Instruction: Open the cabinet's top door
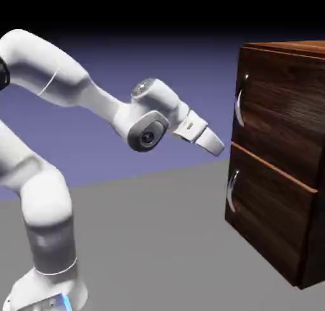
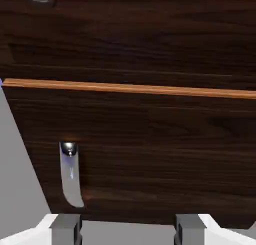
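Approaching stage, nothing opened | white two-finger hand (image 1: 216,151): wide, empty, short of the cabinet | dark wood-grain upper door (image 1: 279,106) with curved silver handle (image 1: 239,107): closed, above its twin | left: grip handle, swing door open

I classify the site as a simulated lab-type scene, rendered rather than photographed. Indicators: a plain blue-violet backdrop (image 1: 190,62) fading to black; a uniform, untextured grey surface (image 1: 146,240) extending below the tool (image 1: 214,152); a white arm (image 1: 47,202); one wood-grain cabinet (image 1: 279,113) ahead of the tool. I cannot identify any room type.
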{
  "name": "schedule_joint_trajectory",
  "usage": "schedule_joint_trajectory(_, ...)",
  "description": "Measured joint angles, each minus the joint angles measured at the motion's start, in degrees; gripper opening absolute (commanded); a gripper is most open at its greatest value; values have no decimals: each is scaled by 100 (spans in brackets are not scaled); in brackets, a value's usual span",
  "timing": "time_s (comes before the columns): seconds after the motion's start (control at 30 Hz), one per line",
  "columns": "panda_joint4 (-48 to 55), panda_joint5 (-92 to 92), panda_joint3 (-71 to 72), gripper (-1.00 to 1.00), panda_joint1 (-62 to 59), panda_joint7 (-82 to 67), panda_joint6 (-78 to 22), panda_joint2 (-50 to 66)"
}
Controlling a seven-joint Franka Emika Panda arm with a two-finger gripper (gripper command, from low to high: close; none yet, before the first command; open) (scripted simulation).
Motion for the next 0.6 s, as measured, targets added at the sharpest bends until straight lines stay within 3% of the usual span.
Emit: schedule_joint_trajectory(0.6,788,4486,1835,0,-1773,-3088,-365,-616)
